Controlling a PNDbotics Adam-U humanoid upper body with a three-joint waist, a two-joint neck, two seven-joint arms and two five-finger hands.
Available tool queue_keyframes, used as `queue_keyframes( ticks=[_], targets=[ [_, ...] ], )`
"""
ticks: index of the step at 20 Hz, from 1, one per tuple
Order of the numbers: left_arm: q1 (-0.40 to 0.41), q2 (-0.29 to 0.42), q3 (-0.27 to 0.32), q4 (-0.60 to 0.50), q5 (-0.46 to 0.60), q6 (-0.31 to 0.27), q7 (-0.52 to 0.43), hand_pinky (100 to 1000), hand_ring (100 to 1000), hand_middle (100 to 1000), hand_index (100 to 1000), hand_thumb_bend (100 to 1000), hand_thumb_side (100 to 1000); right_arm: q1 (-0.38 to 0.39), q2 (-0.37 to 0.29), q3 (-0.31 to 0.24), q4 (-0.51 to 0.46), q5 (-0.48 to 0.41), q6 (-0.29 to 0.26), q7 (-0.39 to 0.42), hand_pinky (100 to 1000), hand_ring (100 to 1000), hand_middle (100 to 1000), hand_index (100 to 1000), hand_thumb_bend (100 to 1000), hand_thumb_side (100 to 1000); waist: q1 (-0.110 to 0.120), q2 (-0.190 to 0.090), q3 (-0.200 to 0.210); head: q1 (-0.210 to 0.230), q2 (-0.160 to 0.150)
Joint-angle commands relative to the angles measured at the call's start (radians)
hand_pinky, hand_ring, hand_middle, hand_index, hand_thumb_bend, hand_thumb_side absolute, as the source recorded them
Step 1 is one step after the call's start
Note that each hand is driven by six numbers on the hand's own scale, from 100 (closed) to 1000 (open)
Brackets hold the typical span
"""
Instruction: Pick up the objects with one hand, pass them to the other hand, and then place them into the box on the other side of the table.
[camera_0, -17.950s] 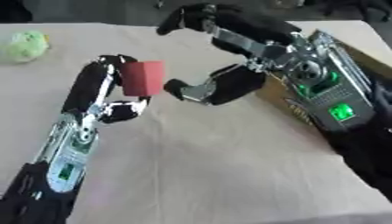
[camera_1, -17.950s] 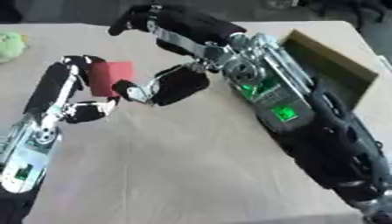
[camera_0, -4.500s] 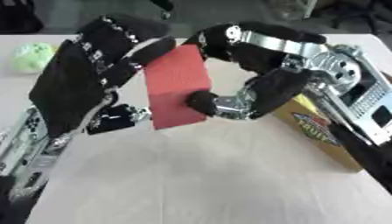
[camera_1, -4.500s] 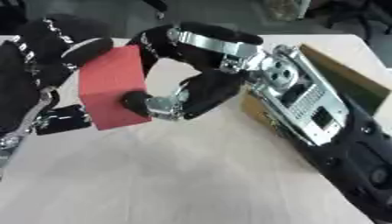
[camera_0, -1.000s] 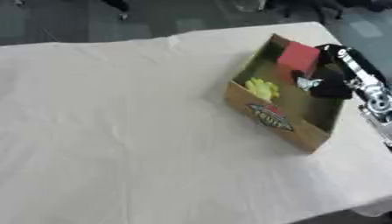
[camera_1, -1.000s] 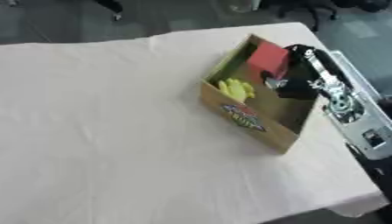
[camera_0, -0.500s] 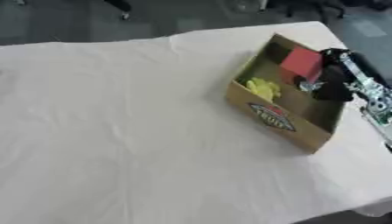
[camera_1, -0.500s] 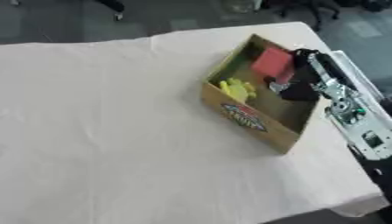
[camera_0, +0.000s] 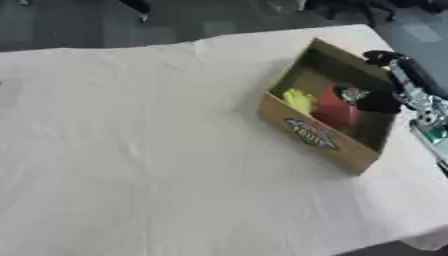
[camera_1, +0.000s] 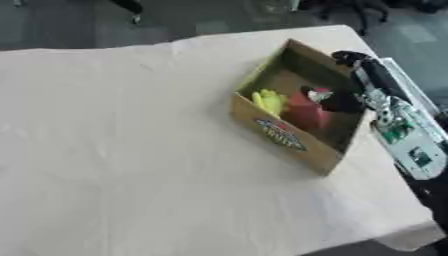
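Cardboard box (camera_0: 325, 135) at the right of the cloth-covered surface (camera_0: 131, 150) now holds the red block (camera_1: 306, 113), which has dropped from the right hand to lie beside the yellow object (camera_1: 268, 101); this transfer looks finished. Right hand (camera_0: 378, 100) hangs over the box's right wall, apparently off the block, though whether its fingers are spread I cannot tell. Right eye view alone shows the forearm's green-lit panel (camera_1: 406, 141). Left hand is unseen.

Red block (camera_1: 304, 113), yellow item (camera_1: 269, 101), tan box (camera_1: 289, 139)
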Motion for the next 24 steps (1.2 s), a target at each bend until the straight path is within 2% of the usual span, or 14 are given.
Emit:
queue_keyframes(
  ticks=[1, 4, 5, 7, 9, 11, 12, 14, 18, 24],
  targets=[
    [-0.007, 0.019, 0.018, -0.020, -0.002, 0.001, -0.001, 628, 626, 643, 736, 840, 212, -0.009, -0.029, -0.014, -0.006, 0.014, 0.006, -0.003, 961, 902, 813, 911, 488, 479, -0.001, -0.013, -0.001, 0.004, -0.008],
    [-0.006, 0.019, 0.025, -0.020, -0.002, 0.005, 0.001, 628, 625, 642, 735, 839, 210, -0.008, -0.021, -0.021, -0.022, -0.030, 0.013, -0.022, 968, 892, 805, 906, 456, 484, 0.001, -0.013, -0.001, 0.015, -0.005],
    [-0.007, 0.019, 0.030, -0.020, 0.001, 0.008, 0.003, 627, 625, 642, 735, 837, 209, -0.007, -0.018, -0.025, -0.032, -0.059, 0.016, -0.035, 982, 885, 803, 910, 381, 511, 0.002, -0.013, -0.001, 0.024, -0.003],
    [-0.012, 0.022, 0.044, -0.018, 0.010, 0.020, 0.002, 626, 624, 641, 736, 832, 211, -0.005, -0.013, -0.032, -0.059, -0.142, 0.021, -0.070, 994, 880, 800, 910, 325, 524, 0.005, -0.014, 0.001, 0.051, 0.001],
    [-0.021, 0.027, 0.061, -0.012, 0.021, 0.039, -0.010, 625, 622, 639, 736, 815, 231, -0.003, -0.009, -0.037, -0.088, -0.223, 0.019, -0.106, 1000, 875, 799, 916, 228, 558, 0.006, -0.015, 0.002, 0.072, 0.003],
    [-0.038, 0.035, 0.082, 0.003, 0.045, 0.074, -0.044, 620, 615, 634, 731, 787, 252, 0.001, -0.007, -0.040, -0.122, -0.302, 0.010, -0.141, 1000, 874, 801, 920, 165, 573, 0.007, -0.016, 0.004, 0.089, 0.004],
    [-0.050, 0.040, 0.093, 0.017, 0.067, 0.097, -0.068, 618, 612, 633, 728, 772, 263, 0.003, -0.006, -0.042, -0.142, -0.336, 0.002, -0.159, 1000, 874, 800, 920, 161, 565, 0.007, -0.017, 0.005, 0.097, 0.005],
    [-0.074, 0.056, 0.108, 0.044, 0.117, 0.136, -0.114, 615, 608, 632, 728, 752, 287, 0.008, -0.004, -0.042, -0.178, -0.384, -0.013, -0.190, 1000, 868, 794, 913, 207, 526, 0.009, -0.018, 0.008, 0.114, 0.005],
    [-0.138, 0.103, 0.118, 0.112, 0.225, 0.204, -0.224, 611, 605, 632, 733, 724, 354, 0.013, -0.003, -0.036, -0.252, -0.422, -0.024, -0.225, 1000, 859, 786, 905, 223, 512, 0.011, -0.019, 0.012, 0.143, 0.001],
    [-0.296, 0.177, 0.084, 0.307, 0.340, 0.246, -0.448, 621, 615, 646, 757, 717, 433, 0.013, 0.000, -0.027, -0.317, -0.439, -0.039, -0.235, 1000, 854, 780, 901, 220, 509, 0.010, -0.022, 0.007, 0.170, -0.010]
  ],
)
